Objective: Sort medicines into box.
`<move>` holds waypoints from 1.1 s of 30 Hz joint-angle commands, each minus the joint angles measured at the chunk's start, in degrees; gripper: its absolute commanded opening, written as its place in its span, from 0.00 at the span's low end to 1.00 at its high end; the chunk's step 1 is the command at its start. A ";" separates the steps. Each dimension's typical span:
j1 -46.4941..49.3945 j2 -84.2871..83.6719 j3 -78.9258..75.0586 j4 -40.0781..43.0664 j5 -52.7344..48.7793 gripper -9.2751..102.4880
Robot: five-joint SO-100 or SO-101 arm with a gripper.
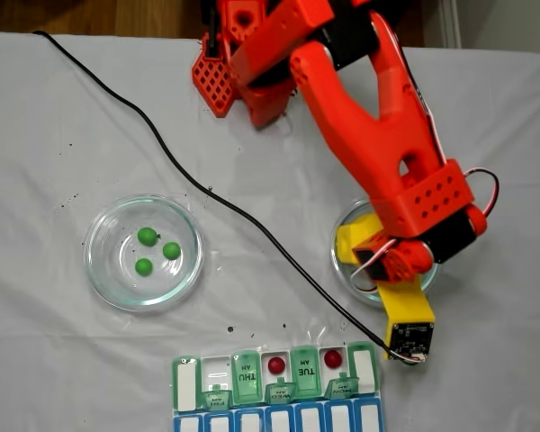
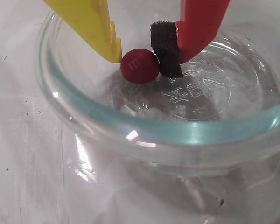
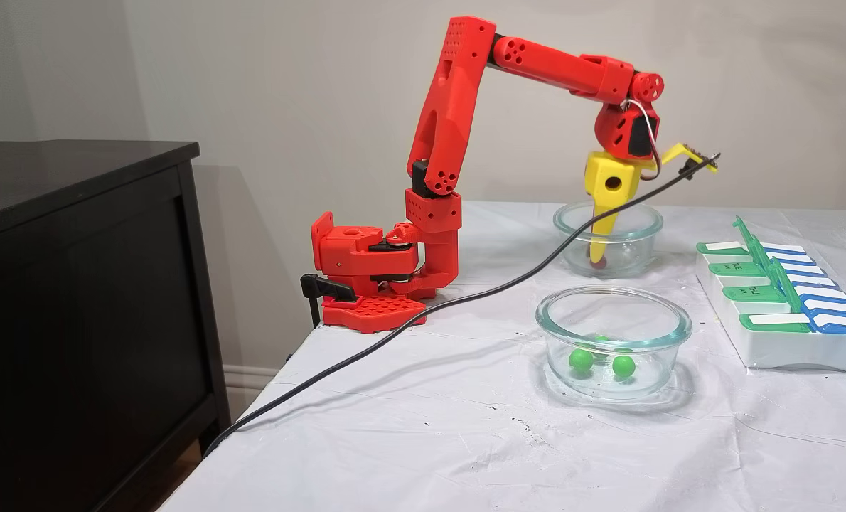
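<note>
In the wrist view my gripper [image 2: 141,61] is shut on a dark red medicine ball [image 2: 139,67]; the yellow finger [image 2: 95,25] touches its left side and the red finger's black pad [image 2: 165,51] its right. The ball sits low inside a clear glass dish [image 2: 186,131]. From the side, my gripper [image 3: 597,256] reaches straight down into that far dish [image 3: 643,219]. Two more red balls [image 1: 274,364] [image 1: 333,358] lie in open compartments of the box [image 1: 246,376], which stands at the table's right in the side view [image 3: 785,350]. Three green balls [image 1: 147,236] rest in the other dish [image 1: 117,281].
A black cable [image 1: 162,148] runs across the white cloth from the back left to the wrist camera [image 1: 407,335]. The arm's base [image 3: 366,284] is clamped at the table's far edge, and a dark cabinet [image 3: 75,284] stands beside the table. The green-ball dish [image 3: 613,313] sits nearer the front.
</note>
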 commanded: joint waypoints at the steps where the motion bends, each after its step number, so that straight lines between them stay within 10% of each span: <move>1: 0.70 0.44 -3.78 -0.70 -1.67 0.21; 33: 2.81 0.09 -5.01 -7.47 0.26 0.13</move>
